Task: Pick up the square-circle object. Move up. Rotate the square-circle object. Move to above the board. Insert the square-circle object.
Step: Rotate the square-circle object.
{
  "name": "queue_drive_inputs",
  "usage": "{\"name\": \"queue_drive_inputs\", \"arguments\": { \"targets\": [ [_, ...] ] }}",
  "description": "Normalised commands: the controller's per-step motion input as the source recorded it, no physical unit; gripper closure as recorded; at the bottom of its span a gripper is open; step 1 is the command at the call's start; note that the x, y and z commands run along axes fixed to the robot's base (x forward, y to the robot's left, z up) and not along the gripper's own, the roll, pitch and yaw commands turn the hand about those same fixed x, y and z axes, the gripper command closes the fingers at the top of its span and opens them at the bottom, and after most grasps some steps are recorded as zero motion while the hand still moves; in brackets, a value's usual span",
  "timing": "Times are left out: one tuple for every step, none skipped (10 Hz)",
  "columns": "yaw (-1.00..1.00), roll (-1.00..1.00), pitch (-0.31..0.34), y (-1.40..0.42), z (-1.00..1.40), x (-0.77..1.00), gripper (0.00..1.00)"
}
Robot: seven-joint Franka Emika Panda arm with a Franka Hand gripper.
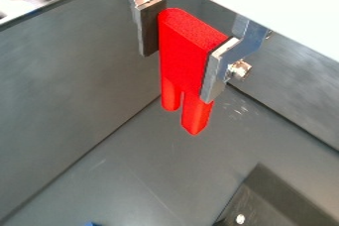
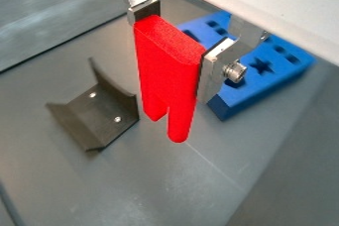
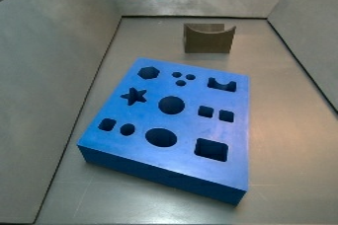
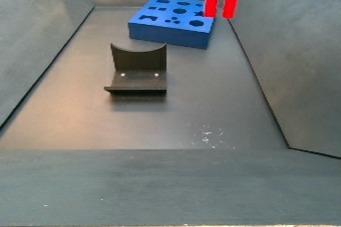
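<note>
Claw clamped on one square-circle object, held upright above the floor. One board flat on floor; one fixture well apart from it.

A lab test rig: grey walled bin holding a fixture and blue board.

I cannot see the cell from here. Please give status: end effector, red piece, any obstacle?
End effector shut on square-circle object, raised off the floor. Board lying flat, cut-outs unobstructed. Fixture standing apart from the board.
</note>
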Motion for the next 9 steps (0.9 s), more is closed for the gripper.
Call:
{"name": "queue_drive_inputs", "arguments": {
  "targets": [
    [-0.75, 0.04, 0.021, 0.01, 0.00, 0.04, 1.00],
    [-0.49, 0.02, 0.019, 0.01, 0.00, 0.04, 1.00],
    [-0.30, 0.02, 0.019, 0.00, 0.00, 0.04, 1.00],
    [-1.00, 0.00, 0.002, 0.00, 0.00, 0.05, 1.00],
    [-1.00, 0.00, 0.002, 0.01, 0.00, 0.05, 1.00],
    [-1.00, 0.00, 0.003, 0.01, 0.00, 0.04, 1.00],
    [-1.00, 0.00, 0.003, 0.01, -0.01, 0.04, 1.00],
    [-1.00, 0.00, 0.004, 0.01, -0.01, 0.04, 1.00],
    [-1.00, 0.00, 0.004, 0.01, -0.01, 0.04, 1.00]
  ]
}}
